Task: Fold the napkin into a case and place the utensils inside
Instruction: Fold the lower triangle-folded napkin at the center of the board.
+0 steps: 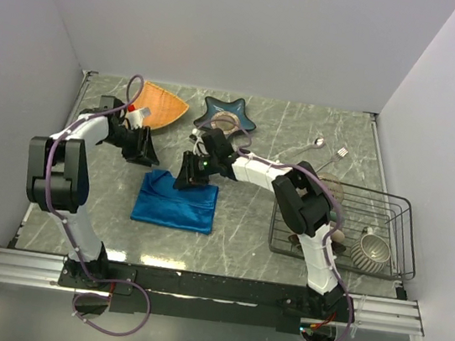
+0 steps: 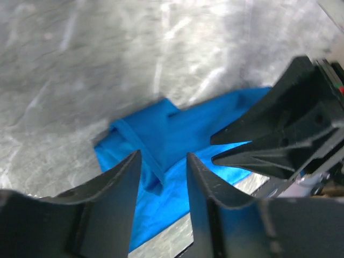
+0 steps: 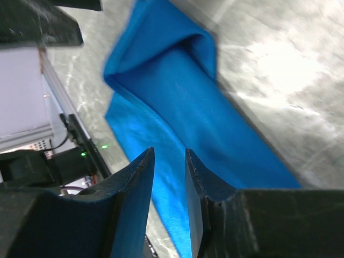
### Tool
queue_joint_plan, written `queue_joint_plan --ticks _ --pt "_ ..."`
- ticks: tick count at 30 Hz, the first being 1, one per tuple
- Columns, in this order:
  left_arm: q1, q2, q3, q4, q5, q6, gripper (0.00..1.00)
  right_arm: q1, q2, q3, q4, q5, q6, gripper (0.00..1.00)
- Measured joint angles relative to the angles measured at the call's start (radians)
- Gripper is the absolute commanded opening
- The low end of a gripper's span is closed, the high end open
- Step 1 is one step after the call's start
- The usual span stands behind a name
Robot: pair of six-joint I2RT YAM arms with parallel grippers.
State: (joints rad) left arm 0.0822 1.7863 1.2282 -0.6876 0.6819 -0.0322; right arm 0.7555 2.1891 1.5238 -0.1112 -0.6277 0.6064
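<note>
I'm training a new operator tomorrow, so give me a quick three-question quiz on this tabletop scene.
1. True or false: the spoon and fork already lie inside the blue napkin.
2. Which lies closest to the left gripper? A) orange dish B) star-shaped dish C) fork
3. Fill in: the ribbed cup sits in the ___.

Key:
1. False: both lie on the bare table, beyond the wire rack.
2. A.
3. wire rack.
</note>
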Motion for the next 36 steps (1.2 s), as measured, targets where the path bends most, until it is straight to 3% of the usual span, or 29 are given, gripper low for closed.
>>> queue_joint_plan --ticks 16,36 --pt "-0.021 0.036 -0.051 0.080 -0.075 -0.144 0.34 0.000 0.029 -0.025 0.016 0.016 0.002 0.36" --pt "-0.026 0.047 -0.085 0.105 -0.160 -0.218 0.39 0.000 0.029 -0.027 0.021 0.016 0.001 0.36"
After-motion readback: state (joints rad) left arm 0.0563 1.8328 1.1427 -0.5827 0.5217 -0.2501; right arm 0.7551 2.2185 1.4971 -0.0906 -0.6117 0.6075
